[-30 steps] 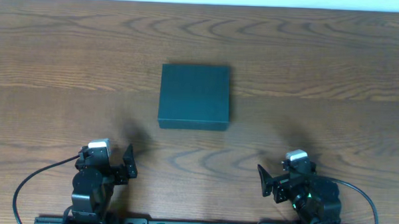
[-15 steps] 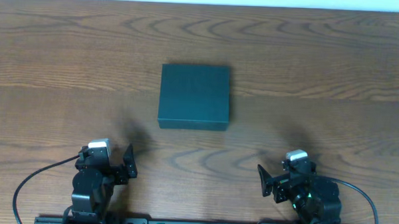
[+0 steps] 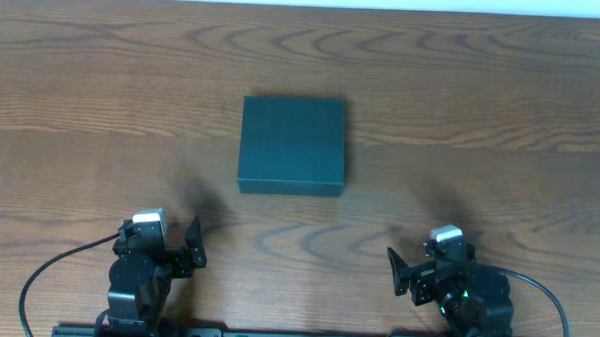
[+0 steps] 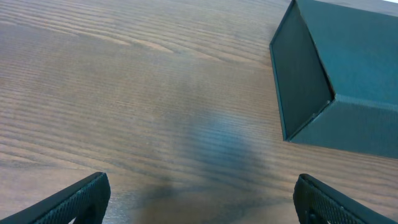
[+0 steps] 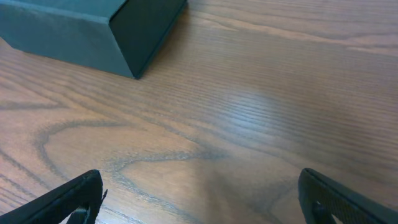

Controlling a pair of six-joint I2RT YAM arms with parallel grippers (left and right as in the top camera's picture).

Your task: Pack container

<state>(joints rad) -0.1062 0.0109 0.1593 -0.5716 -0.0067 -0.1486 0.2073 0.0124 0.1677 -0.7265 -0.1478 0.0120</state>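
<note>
The shut dark teal box (image 3: 292, 145) lies flat on the brown wood-grain bench (image 3: 503, 86). Well short of the box, the left pincer (image 4: 202, 193) and right pincer (image 5: 199, 186) both stand apart, holding nothing.

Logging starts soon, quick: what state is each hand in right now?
Left hand: open, holding nothing.
Right hand: open, holding nothing.
</note>
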